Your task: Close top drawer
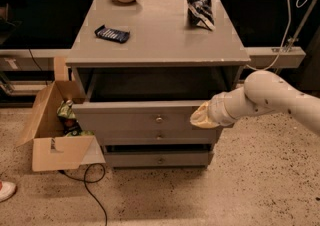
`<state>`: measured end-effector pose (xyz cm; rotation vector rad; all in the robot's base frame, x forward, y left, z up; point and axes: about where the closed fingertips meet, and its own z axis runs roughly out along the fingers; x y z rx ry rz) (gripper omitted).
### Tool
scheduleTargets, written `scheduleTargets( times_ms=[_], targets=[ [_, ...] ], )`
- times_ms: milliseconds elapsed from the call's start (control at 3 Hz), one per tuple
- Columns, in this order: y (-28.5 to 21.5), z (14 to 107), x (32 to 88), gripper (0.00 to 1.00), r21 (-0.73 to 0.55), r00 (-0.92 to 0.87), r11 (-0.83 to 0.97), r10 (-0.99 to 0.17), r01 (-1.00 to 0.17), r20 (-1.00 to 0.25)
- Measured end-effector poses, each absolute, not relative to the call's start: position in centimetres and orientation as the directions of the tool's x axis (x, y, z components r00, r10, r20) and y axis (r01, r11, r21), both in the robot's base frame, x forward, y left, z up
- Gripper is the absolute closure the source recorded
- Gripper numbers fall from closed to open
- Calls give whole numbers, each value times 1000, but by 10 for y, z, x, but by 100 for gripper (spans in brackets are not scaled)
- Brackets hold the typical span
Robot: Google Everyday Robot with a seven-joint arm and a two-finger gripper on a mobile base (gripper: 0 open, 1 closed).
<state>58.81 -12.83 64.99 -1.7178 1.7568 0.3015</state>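
A wide grey wooden top drawer (125, 116) juts partly out of a grey cabinet (160, 30). The robot's cream-covered gripper (201, 117) sits against the right end of its front panel, seemingly to push it shut; whether the gripper is released or clenched cannot be told.

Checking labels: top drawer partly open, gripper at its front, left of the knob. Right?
No. The camera view shows the gripper at the top drawer front to the right of the knob, not left. The drawer is partly open.
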Motion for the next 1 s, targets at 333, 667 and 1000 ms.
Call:
scheduleTargets(
  times_ms=[333,667,1000],
  targets=[
    [-114,653,620,100,-301,97,110,-797,-947,-597],
    [-112,653,623,100,-305,99,112,-795,-946,-598],
    [-107,653,650,100,-313,95,127,-790,-941,-606]
  ],
)
